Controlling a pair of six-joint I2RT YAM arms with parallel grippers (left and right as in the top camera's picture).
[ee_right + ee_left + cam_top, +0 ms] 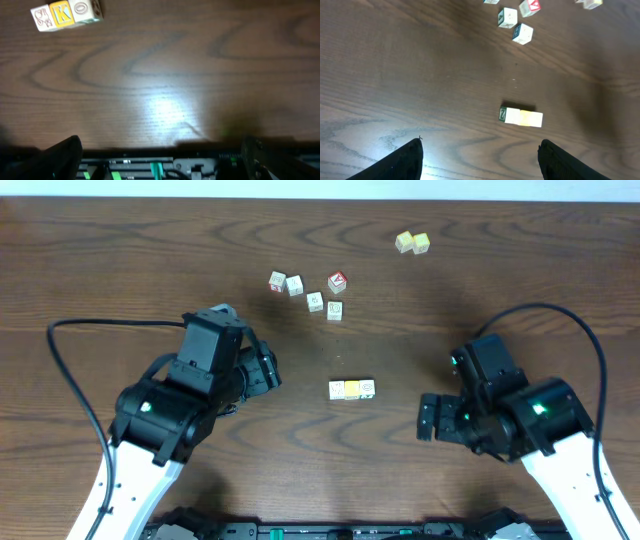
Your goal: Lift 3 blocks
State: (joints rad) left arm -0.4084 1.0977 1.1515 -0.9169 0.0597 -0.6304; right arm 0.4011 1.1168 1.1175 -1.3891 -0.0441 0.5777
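blocks lettering too small overhead, pale cubes edge-cropped

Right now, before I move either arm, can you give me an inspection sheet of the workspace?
Surface: dark wooden table, bare wood, lamp glare in both wrist views.
Job's things: row of three blocks, touching side by side, resting on the table, not lifted.
Clutter: five loose cubes behind the row, among them the red-faced cube; two pale-yellow cubes at the far right.
Hands: left hand open, empty; right hand open, empty; both apart from the row.
Cables: black cable loops at the left, second cable at the right; neither near the blocks.
Surroundings: dark equipment rail at the near edge; nothing else seen.
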